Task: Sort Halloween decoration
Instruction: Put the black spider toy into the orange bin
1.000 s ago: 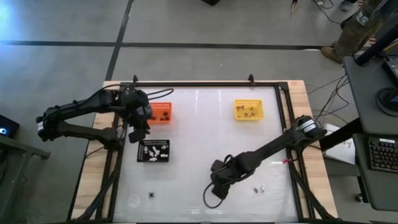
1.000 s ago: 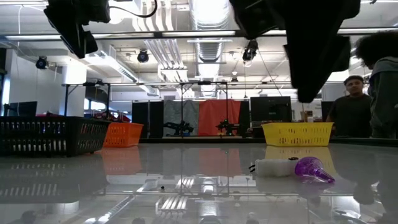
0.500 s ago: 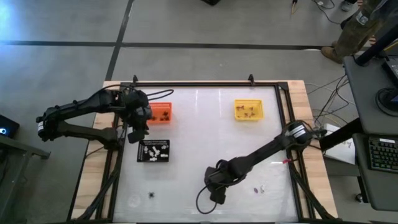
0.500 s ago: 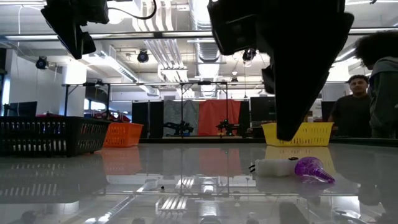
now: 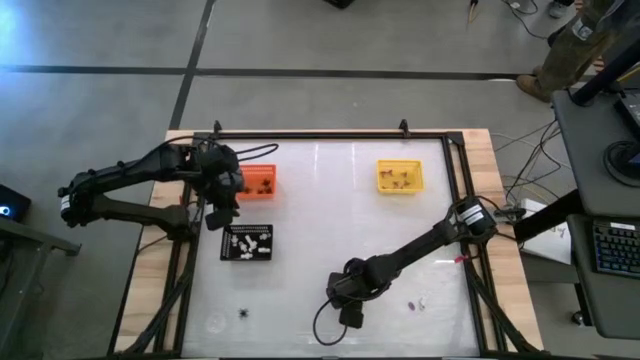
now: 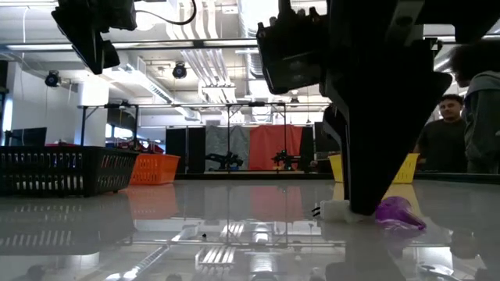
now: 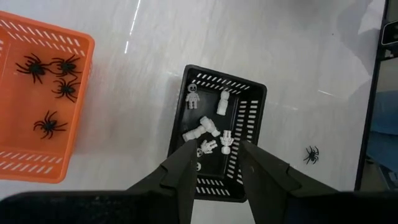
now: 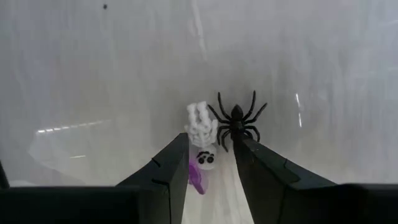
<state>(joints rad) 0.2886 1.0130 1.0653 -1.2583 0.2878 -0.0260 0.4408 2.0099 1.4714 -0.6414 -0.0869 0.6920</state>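
My right pincer (image 5: 348, 318): low over the table's near edge, well off from the black tray (image 5: 247, 243), toward the near right. Fingers (image 8: 163, 171) part-open with a clear gap, nothing held.

Target cluster: a white skeleton (image 8: 201, 126), a black spider (image 8: 236, 119) and a purple trinket (image 8: 197, 177) bunched together. In my right wrist view they sit dead ahead of the gap. The skeleton and spider lie just past the fingertips; the purple piece is already partly between them.

Long axis: the skeleton lies lengthways along my line of reach, skull end nearest me. The spider touches or nearly touches its side; I cannot tell which.

Judgement: closing here risks catching two pieces at once. I'd want one piece centred first.

Nearer arm: mine, the right. The cluster is well away from the left one.

My left pincer (image 7: 214, 163): hovering above the black tray, fingers apart, empty.

Already sorted: white skeleton bits in the black tray, spiders in the orange tray (image 7: 25, 160), small pieces in the yellow tray (image 5: 399, 177) at the far right.

Stray: one lone spider (image 5: 243, 313) on the table nearer than the black tray.
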